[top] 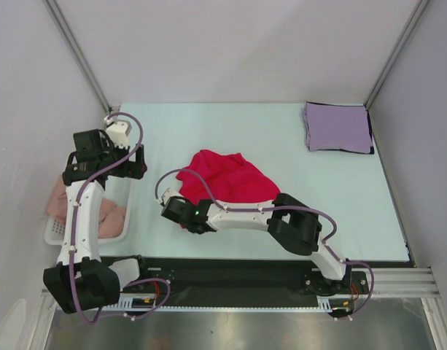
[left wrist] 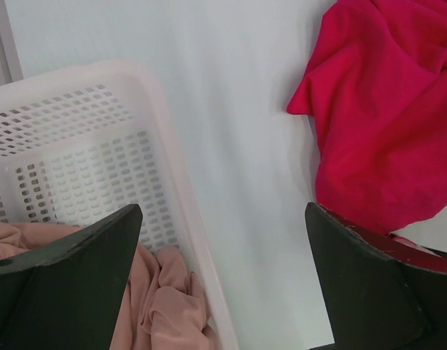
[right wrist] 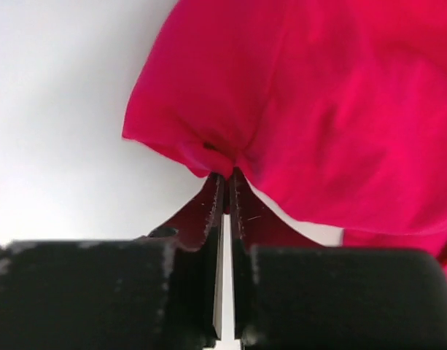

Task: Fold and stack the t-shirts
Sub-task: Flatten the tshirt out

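The red t-shirt (top: 227, 179) is lying crumpled in a loose heap near the middle of the bench (top: 208, 131), not yet spread flat. The right claw (right wrist: 223, 177) is pinching it at the near-left edge. Its jaws are closed down to a thin slit, and a small fold of red cloth is bunching up between the tips. By my judgement the step in hand is the first one for this shirt: taking hold of an edge so the heap can be pulled open and laid flat before any folding.

The lavender t-shirt (top: 337, 127) is sitting already folded into a square at the far right corner of the bench, well apart from the red one. It looks to be the base of the stack.

The left claw (left wrist: 223, 215) is hanging wide open and holding nothing, above the right rim of the white mesh basket (left wrist: 157, 80) at the left side. Some pink cloth (left wrist: 157, 306) is lying in that basket.

The next move is likely calling for a second grip. The left claw would need to come across and catch another edge of the red cloth, so both arms are drawing it taut. Dragging by a single pinch risks only sliding the heap.
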You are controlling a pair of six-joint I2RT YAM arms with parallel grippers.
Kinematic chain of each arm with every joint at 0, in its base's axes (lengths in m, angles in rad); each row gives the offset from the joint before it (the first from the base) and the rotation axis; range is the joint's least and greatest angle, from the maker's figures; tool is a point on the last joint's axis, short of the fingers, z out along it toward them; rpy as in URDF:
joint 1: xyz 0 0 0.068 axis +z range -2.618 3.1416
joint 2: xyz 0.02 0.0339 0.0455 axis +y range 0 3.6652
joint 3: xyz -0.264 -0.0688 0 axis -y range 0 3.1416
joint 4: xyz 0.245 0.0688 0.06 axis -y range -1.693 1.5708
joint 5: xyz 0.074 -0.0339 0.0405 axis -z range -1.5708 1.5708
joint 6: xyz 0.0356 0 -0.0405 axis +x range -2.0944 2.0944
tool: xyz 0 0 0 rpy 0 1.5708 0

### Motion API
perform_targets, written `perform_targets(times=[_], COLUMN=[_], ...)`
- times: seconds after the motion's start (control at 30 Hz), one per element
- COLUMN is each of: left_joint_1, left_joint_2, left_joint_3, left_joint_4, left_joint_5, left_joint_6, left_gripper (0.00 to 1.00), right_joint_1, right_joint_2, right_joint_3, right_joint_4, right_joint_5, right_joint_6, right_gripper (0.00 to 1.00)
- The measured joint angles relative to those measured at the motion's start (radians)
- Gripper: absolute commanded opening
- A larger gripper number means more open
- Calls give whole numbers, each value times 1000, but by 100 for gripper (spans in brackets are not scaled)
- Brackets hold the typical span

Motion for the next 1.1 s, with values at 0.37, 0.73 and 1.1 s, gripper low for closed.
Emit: perform_targets(times=[0.37, 0.73, 1.1], left_joint_1=[-6, -460, -765], left_joint_2=[17, 186, 558], left_joint_3=[0, 5, 37], left_joint_4=[3, 66, 147], left_joint_5=[96, 3, -126], left_joint_6=[33, 87, 82], left_gripper=[86, 95, 82], right_joint_1=[-239, -907, -1139], right_joint_2=[-397, -1069, -1080], right_joint_3=[-126, -476, -608], right_joint_4=[8, 66, -6], right_joint_5=[-14, -158, -278], right_joint_6=[50, 131, 127], right_gripper=[0, 0, 0])
